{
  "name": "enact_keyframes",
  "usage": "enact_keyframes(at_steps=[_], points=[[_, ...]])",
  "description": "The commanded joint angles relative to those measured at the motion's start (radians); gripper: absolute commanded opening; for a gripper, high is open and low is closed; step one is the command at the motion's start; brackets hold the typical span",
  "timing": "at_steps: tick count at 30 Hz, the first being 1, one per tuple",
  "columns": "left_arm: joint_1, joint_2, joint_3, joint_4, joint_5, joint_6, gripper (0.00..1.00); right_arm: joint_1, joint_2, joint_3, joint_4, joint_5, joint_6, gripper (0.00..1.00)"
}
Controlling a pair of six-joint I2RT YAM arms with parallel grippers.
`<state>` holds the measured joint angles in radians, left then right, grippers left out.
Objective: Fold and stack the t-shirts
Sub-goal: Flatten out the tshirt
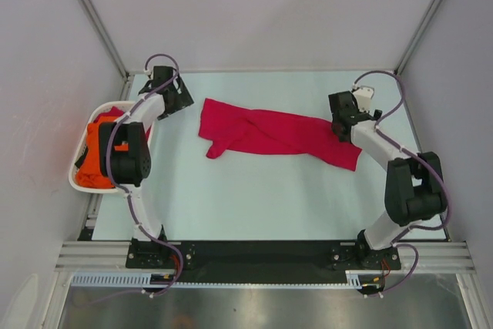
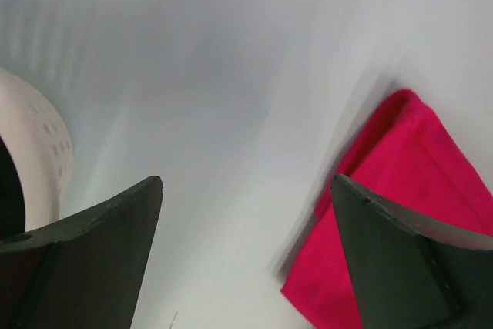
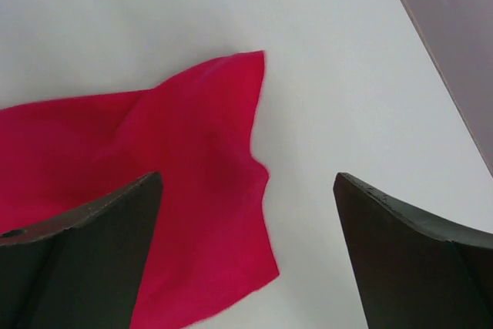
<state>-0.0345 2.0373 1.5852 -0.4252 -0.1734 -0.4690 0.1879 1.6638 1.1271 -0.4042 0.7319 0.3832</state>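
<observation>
**Top external view: crimson shirt lies rumpled between two open grippers**

Nearest the arm bases, the table point(image 1: 254, 206) shows pale bare surface. Further in, at its left edge, a white perforated basket point(image 1: 77, 180) holds the orange t-shirt point(image 1: 92, 158), bunched in a heap and partly hidden by the left arm's elbow. Beyond mid-table the crimson t-shirt point(image 1: 273, 132) stretches crosswise in a long creased band. It is wider at its left end, where a flap hangs toward the bases, and narrows at its right end.

In the left wrist view, the left gripper point(image 2: 246, 184) has its jaws spread wide with nothing between them. It is over bare table, with a doubled corner of the crimson cloth just beside its right finger. In the right wrist view, the right gripper point(image 3: 248, 181) is likewise spread and empty. Its left finger is over the shirt's pointed end and its right finger over bare table.

The cloth looks thin, light and limp. It will likely sag and drag rather than hold any shape, and stacked layers may slide apart when lifted. The best holds appear to be the two outer corners, one under each gripper, each pinched through every layer at the hem. Pulling them apart should then flatten the shirt for folding. The orange shirt has not yet been taken out.
</observation>
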Motion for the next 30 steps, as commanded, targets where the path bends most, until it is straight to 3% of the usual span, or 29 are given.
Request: enact_keyframes(at_steps=[1,7,12,22,25,27,28,29,30], points=[[-0.016,-0.204,-0.115,0.129,0.103,-0.005,0.96,0.108,-0.192,-0.038,0.079,0.060,-0.018,1.00],[-0.114,-0.250,-0.255,0.154,0.129,-0.002,0.94,0.171,-0.274,-0.130,0.100,-0.098,0.003,1.00],[-0.149,-0.213,-0.356,0.227,0.245,-0.039,0.88,0.179,-0.251,-0.145,0.088,-0.153,0.009,1.00],[-0.281,-0.128,-0.327,0.194,0.192,-0.005,0.86,0.182,-0.208,-0.145,0.100,-0.230,0.005,1.00],[-0.294,-0.095,-0.314,0.178,0.176,-0.014,0.80,0.182,-0.202,-0.139,0.096,-0.241,0.005,1.00],[-0.298,-0.068,-0.295,0.161,0.175,-0.017,0.54,0.185,-0.199,-0.136,0.093,-0.246,0.003,0.99],[-0.298,-0.060,-0.286,0.151,0.175,-0.022,0.35,0.183,-0.199,-0.135,0.093,-0.250,-0.001,0.99],[-0.298,-0.057,-0.275,0.143,0.145,-0.025,0.00,0.183,-0.194,-0.133,0.090,-0.267,-0.004,0.99],[-0.298,-0.063,-0.271,0.138,0.135,-0.028,0.00,0.185,-0.190,-0.125,0.085,-0.276,-0.015,0.98]])
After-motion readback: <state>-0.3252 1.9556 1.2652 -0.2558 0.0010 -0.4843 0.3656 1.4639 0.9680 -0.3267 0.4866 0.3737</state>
